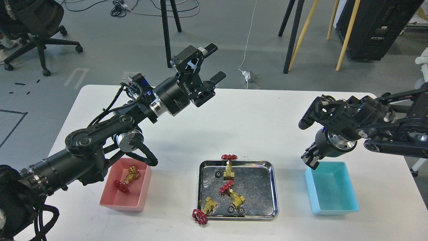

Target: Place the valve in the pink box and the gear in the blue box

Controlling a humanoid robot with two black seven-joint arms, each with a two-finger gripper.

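One valve (127,180) lies in the pink box (121,203) at the front left. Three more valves are at the steel tray (259,187): one at its back edge (229,166), one in its middle (233,194), one over its front left rim (203,211). Three gears lie in the tray, one at the back left (218,173) and two at the front (230,210). The blue box (334,208) looks empty. My left gripper (215,63) is open and empty, high over the table's far edge. My right gripper (310,160) points down over the blue box's back left corner; its fingers are too dark to read.
The white table (254,117) carries the pink box, tray and blue box in a row near its front edge. Beyond the table are an office chair (36,30), tripod legs (294,36) and a floor socket with cable (248,75).
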